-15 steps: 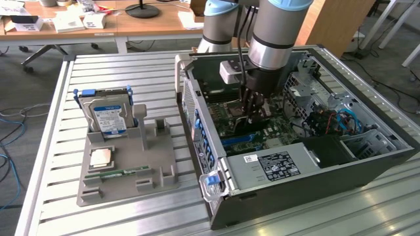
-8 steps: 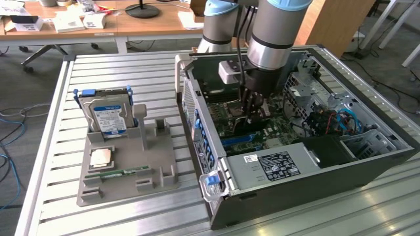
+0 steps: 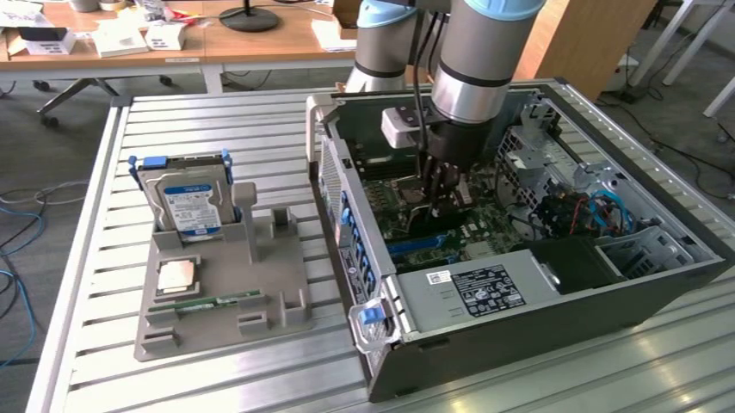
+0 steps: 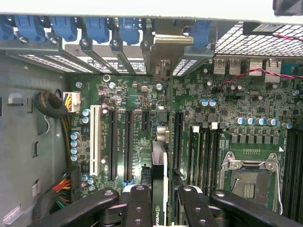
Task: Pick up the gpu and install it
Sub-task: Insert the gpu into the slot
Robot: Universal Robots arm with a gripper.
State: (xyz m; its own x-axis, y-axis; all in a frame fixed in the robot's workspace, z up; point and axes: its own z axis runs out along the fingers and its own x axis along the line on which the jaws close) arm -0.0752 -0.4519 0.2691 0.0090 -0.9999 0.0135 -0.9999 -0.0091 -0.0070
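The gpu (image 4: 160,161) stands on its edge inside the computer case (image 3: 517,361), over the slots of the motherboard (image 4: 236,94). My end effector (image 4: 160,195) is half closed and grips it from both sides. The empty CPU socket (image 4: 251,182) lies near.

The gpu (image 4: 159,165), a thin dark card, stands edge-on over the motherboard (image 4: 142,94) slots; seemingly not fully seated.

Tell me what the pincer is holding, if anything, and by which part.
The pincer is shut on the thin, flat, dark-faced gpu card, one finger on each face, along the edge turned away from the green motherboard.
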